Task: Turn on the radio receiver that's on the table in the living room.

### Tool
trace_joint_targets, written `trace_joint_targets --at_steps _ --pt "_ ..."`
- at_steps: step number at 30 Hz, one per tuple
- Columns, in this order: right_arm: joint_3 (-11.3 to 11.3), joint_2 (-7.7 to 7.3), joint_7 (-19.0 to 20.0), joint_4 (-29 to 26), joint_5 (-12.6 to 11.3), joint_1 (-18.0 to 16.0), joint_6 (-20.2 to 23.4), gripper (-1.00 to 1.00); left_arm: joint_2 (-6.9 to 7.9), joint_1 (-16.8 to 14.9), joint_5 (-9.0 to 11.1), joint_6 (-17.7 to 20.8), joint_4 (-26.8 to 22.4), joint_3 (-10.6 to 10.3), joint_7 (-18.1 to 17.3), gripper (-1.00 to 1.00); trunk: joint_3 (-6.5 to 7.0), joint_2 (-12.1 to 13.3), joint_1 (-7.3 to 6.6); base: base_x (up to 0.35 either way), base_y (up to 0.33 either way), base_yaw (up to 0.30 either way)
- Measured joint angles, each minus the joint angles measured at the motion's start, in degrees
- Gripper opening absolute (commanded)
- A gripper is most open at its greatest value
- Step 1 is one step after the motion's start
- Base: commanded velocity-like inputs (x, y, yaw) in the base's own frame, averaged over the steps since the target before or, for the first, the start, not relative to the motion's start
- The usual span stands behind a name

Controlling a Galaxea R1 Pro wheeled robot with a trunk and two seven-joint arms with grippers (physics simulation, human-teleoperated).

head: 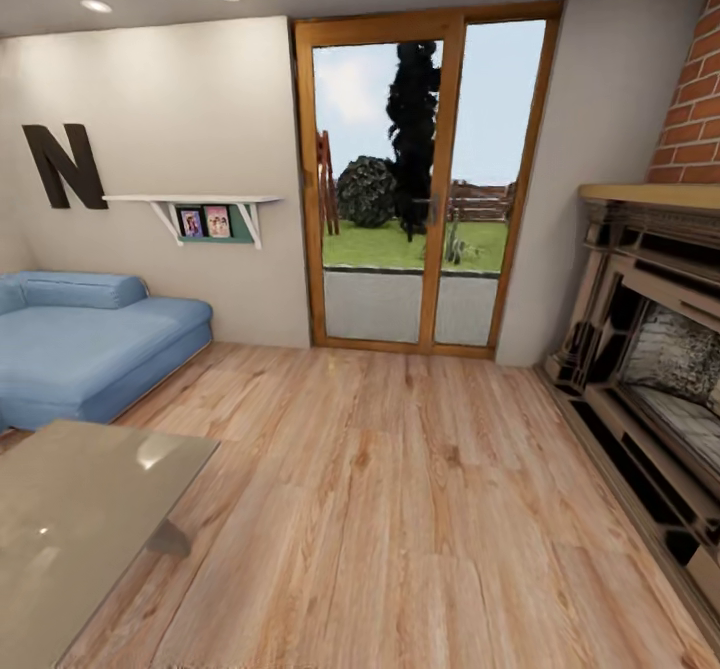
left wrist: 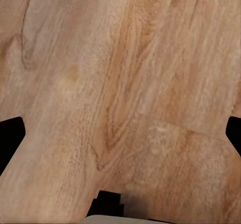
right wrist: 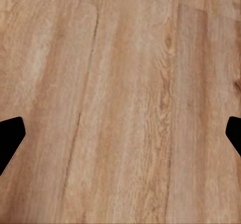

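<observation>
Head view shows the glossy grey-brown glass-topped desk (head: 90, 519) at lower left, no radio visible on it; approach unfinished; both wrist views show each gripper spread above wood plank floor (left wrist: 120, 83).

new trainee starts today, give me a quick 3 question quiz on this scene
1. True or false: the table stands at the head view's lower left, in front of the sofa.
2. What does the left gripper point at? A) floor B) sofa C) fireplace
3. Fill in: between the sofa and the fireplace, the far wall holds wood-framed glass ____.

Key: 1 true; 2 A; 3 doors
</observation>
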Motion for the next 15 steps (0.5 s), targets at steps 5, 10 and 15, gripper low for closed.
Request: trace_joint_targets --at_steps 5,10,15 --pt "-0.02 -0.01 0.06 0.0 0.0 0.0 0.0 1.0 0.07 0.0 -0.06 -0.02 0.0 0.13 0.01 1.0 0.0 0.0 0.0 0.0 0.0 0.3" --pt "0.03 -0.07 0.37 0.0 0.0 0.0 0.0 1.0 0.08 0.0 -0.08 -0.03 0.0 0.14 0.01 1.0 0.0 0.0 0.0 0.0 0.0 0.3" --pt "0.03 -0.08 0.43 0.0 0.0 0.0 0.0 1.0 0.08 0.0 -0.08 -0.08 0.0 0.15 0.04 1.0 0.0 0.0 0.0 0.0 0.0 0.3"
